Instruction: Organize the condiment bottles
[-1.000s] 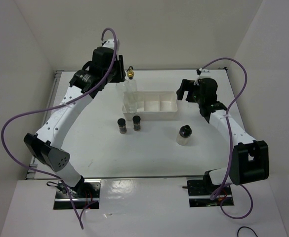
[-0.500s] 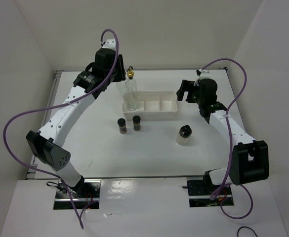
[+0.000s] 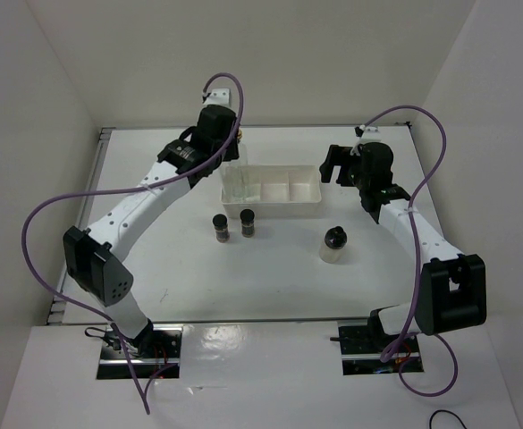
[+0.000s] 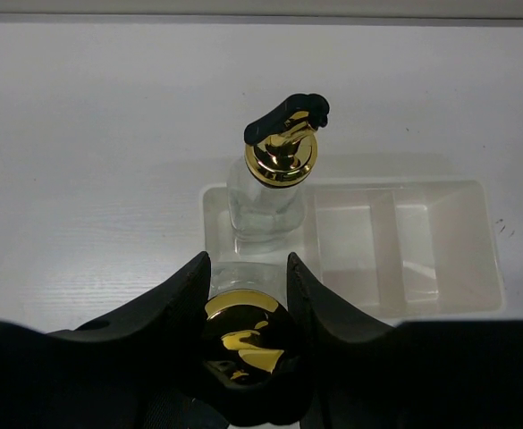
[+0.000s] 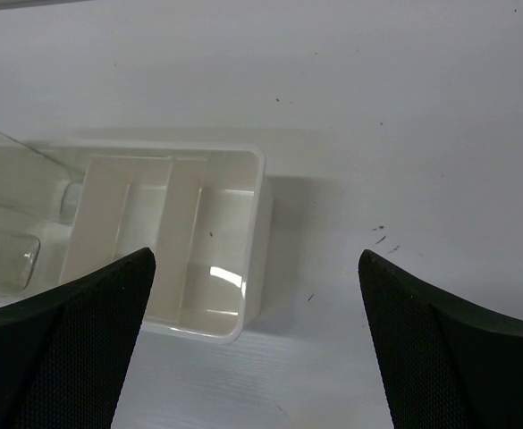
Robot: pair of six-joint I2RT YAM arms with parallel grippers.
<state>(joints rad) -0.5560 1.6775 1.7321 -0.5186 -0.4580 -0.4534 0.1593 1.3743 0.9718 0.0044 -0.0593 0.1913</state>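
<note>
My left gripper (image 3: 228,154) (image 4: 246,264) is shut on a tall clear glass bottle by its gold top (image 4: 246,332), holding it upright over the left end of the white divided tray (image 3: 317,198). A second tall glass bottle with a gold pourer (image 4: 282,154) stands in the tray's left compartment just beyond it. Two small dark black-capped jars (image 3: 221,226) (image 3: 248,222) stand in front of the tray. The squat pale black-capped jar (image 3: 333,245) stands at front right. My right gripper (image 3: 333,164) (image 5: 257,268) is open and empty beside the tray's right end.
The tray's middle and right compartments (image 4: 440,241) hold nothing. Its right end shows in the right wrist view (image 5: 216,241), with clear glass at the left (image 5: 11,241). White walls close in the table at the back and both sides.
My left gripper has moved down, lowering its bottle over the tray's left end beside the standing bottle. The right arm and the jars have not moved.
</note>
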